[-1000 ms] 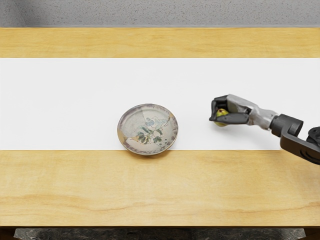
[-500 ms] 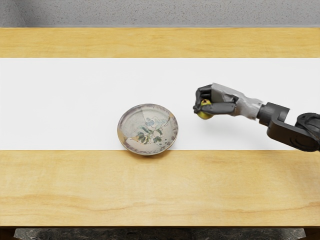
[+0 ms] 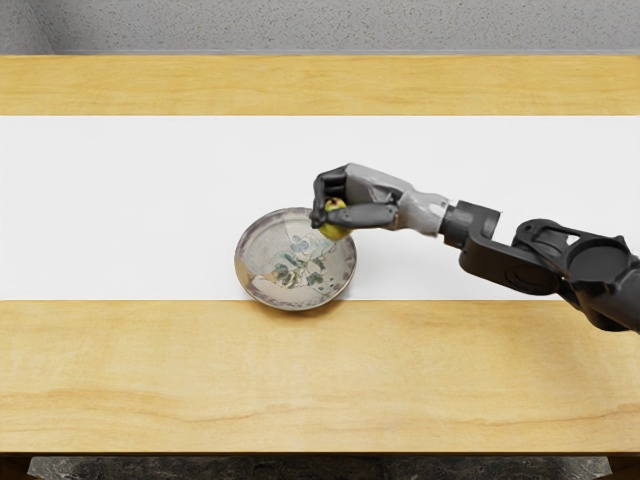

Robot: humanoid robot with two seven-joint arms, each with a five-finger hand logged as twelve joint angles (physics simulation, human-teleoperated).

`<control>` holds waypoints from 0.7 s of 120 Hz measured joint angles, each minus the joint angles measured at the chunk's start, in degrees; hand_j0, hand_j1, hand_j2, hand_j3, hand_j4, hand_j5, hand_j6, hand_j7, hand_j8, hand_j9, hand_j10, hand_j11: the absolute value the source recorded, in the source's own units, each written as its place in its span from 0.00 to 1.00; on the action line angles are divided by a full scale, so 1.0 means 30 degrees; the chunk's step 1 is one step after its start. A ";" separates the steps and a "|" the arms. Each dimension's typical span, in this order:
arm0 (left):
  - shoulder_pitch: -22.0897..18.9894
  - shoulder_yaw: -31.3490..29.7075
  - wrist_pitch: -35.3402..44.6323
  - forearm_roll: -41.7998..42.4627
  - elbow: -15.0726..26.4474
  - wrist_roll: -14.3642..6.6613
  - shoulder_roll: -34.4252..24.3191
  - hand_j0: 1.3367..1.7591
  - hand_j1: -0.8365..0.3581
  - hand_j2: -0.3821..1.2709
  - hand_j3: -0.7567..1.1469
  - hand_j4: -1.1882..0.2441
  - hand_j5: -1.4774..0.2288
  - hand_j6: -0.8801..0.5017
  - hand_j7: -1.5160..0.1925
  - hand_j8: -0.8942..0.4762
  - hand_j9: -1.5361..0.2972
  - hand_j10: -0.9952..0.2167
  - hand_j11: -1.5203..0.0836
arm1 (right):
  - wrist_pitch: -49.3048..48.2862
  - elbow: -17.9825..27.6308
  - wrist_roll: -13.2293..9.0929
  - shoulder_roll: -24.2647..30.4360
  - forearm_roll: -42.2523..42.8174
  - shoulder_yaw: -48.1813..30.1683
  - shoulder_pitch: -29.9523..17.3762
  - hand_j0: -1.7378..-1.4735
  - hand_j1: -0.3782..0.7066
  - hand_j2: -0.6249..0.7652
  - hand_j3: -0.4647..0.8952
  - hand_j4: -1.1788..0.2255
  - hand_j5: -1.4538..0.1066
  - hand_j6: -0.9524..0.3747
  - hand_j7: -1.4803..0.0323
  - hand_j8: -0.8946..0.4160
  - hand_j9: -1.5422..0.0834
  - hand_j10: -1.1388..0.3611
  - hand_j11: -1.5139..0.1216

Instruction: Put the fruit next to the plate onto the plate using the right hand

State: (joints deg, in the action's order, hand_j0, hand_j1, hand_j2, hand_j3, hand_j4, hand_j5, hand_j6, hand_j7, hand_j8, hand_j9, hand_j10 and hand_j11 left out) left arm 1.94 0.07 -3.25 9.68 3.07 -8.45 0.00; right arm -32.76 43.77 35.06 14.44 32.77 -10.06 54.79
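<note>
Seen from the head camera, my right hand (image 3: 343,201) clasps the small yellow-green fruit (image 3: 333,224) tight over the rim of the plate (image 3: 256,274) that spreads below and beyond it; I judge it best moved toward the centre, lowered, then gently released.

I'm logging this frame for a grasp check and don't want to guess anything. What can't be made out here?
1. Head view: the small yellow-green fruit is mostly covered by the right hand's dark fingers; its kind is unclear.
2. Head view: whether the fruit touches the round patterned plate or hangs above it; one slanted view only.
3. The left arm is outside the frame.
</note>
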 joint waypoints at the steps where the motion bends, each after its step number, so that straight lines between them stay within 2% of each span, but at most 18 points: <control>1: 0.0000 0.0000 0.0000 0.0000 0.0000 0.0000 0.0000 0.76 0.97 0.23 0.40 0.81 0.85 0.62 0.87 0.64 0.82 0.80 0.93 | 0.0011 -0.0011 0.0000 -0.0066 0.0002 0.0001 0.0004 0.38 0.87 0.41 0.34 0.25 0.18 0.06 0.23 0.14 0.22 0.42 0.18; 45: 0.0000 0.0000 0.0001 0.0000 0.0000 0.0000 0.0000 0.76 0.97 0.23 0.40 0.81 0.85 0.62 0.87 0.64 0.82 0.80 0.93 | 0.1856 -0.0207 0.0000 -0.2366 0.0387 0.0682 0.0021 0.37 0.86 0.41 0.34 0.23 0.19 0.06 0.23 0.13 0.23 0.41 0.19; 66: 0.0000 -0.0001 0.0000 0.0000 0.0000 0.0000 0.0000 0.76 0.97 0.23 0.40 0.81 0.85 0.62 0.87 0.64 0.82 0.80 0.93 | 0.2305 -0.1420 -0.0001 -0.3524 0.0462 0.1377 0.0016 0.38 0.86 0.41 0.34 0.23 0.19 0.06 0.23 0.13 0.23 0.41 0.19; 84: 0.0000 0.0000 0.0000 0.0000 0.0000 0.0000 0.0000 0.76 0.97 0.23 0.40 0.81 0.85 0.62 0.87 0.64 0.82 0.80 0.93 | 0.2461 -0.1826 -0.0006 -0.3846 0.0476 0.1598 -0.0007 0.37 0.86 0.40 0.34 0.23 0.19 0.06 0.23 0.13 0.23 0.42 0.19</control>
State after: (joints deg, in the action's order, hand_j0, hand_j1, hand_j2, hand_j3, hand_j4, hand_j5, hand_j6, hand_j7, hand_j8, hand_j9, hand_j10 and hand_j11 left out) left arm 1.94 0.07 -3.25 9.68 3.07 -8.45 0.00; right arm -25.37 38.29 35.04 2.90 34.19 -5.27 54.77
